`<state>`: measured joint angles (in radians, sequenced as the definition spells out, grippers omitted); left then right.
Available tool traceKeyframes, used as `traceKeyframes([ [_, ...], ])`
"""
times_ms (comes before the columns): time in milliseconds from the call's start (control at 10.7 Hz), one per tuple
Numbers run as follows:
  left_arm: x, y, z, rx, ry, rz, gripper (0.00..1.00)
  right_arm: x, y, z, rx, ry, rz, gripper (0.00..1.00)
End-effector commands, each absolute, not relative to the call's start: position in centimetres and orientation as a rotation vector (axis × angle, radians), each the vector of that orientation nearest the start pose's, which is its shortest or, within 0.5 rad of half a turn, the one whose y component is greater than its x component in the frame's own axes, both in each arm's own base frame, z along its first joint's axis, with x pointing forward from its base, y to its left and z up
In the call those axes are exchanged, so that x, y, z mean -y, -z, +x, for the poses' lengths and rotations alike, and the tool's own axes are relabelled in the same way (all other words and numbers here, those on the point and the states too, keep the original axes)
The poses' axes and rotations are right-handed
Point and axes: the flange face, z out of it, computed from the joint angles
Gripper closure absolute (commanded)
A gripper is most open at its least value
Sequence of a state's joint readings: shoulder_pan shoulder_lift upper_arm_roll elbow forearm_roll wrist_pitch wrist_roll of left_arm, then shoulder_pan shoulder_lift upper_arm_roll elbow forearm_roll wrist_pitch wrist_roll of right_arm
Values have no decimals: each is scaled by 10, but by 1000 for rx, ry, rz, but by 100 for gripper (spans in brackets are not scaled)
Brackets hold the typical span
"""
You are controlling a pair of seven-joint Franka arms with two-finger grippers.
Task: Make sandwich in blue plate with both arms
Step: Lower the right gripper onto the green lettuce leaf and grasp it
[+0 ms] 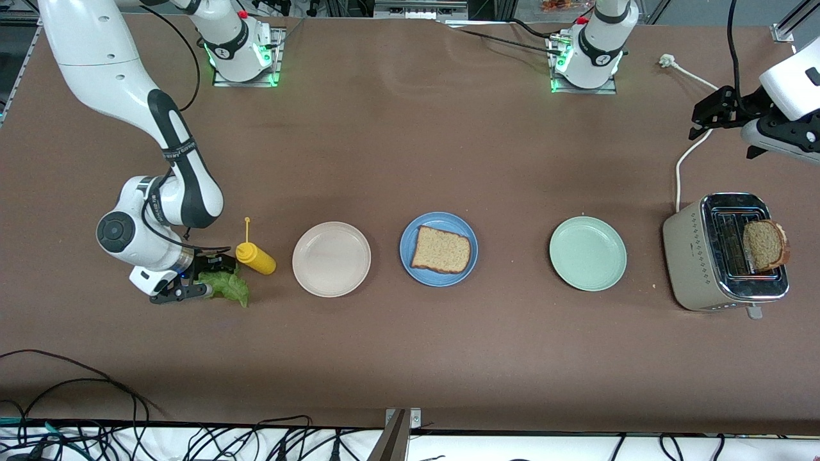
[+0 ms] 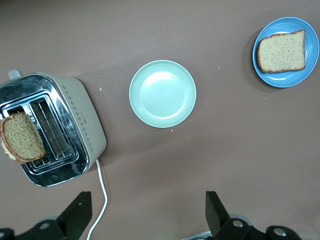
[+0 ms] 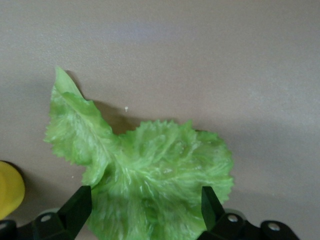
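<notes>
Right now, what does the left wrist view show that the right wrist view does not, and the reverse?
Only the left wrist view: the silver toaster holding a brown bread slice, the round mint-green plate, and the round blue plate with a square bread slice.
Only the right wrist view: the ruffled green lettuce leaf between open jaws, and the yellow squeeze bottle.
Both: the brown table.

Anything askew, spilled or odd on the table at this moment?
The yellow squeeze bottle lies on its side beside the lettuce, and the bread slice in the toaster leans over its edge. Nothing spilled.
</notes>
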<state>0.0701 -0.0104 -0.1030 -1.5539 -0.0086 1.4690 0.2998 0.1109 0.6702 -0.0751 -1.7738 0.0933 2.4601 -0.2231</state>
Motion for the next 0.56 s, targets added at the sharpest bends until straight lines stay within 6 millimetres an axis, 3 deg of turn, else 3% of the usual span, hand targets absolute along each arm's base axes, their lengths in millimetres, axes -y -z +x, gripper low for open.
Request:
traceKeyframes([
  [0, 17, -629, 537, -531, -128, -3111, 0, -29, -176, 664, 411, 66, -3090, 47],
  [93, 17, -629, 537, -531, -128, -3111, 0, -28, -176, 663, 429, 65, -3088, 79],
  [187, 16, -630, 537, -528, -126, -3111, 0, -28, -177, 663, 429, 65, -3088, 100],
  [374, 16, -629, 537, -528, -128, -3112, 0, -29, -181, 665, 435, 71, -3088, 100],
  [467, 13, -629, 537, -519, -128, -3114, 0, -37, -193, 665, 447, 84, -3074, 100],
])
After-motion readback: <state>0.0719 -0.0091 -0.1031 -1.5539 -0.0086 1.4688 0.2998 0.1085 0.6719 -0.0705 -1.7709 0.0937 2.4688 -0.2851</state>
